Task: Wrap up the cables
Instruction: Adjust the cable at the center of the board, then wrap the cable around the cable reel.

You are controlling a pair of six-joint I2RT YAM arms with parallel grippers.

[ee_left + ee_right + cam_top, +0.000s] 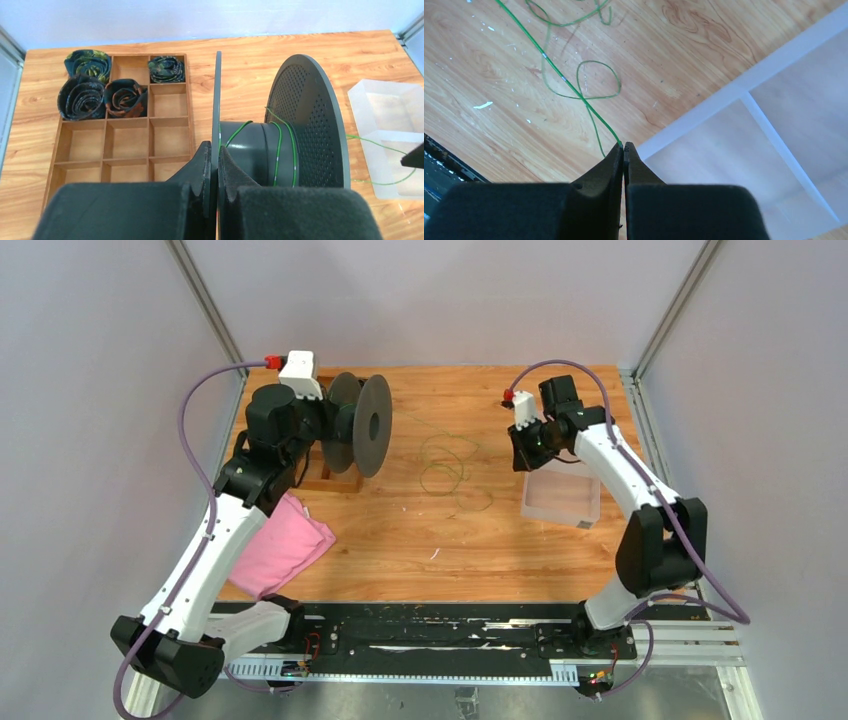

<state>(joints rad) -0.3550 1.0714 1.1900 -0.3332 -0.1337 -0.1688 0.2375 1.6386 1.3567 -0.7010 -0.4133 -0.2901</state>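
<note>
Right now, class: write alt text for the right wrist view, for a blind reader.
The right tool pinches a thin green wire at its tips. The wire runs up-left over a wooden table, beside loose loops. A clear bin lies at right.

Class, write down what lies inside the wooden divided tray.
Four dark fabric rolls sit in the tray's far compartments; the others seen are bare. The left gripper covers part of its nearest row.

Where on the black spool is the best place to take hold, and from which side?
The rim of the thin flange, edge-on from the left arm's side, one finger on each face, as the left hand does. The flat disc suits a pinch; the hub carries green wire turns.
</note>
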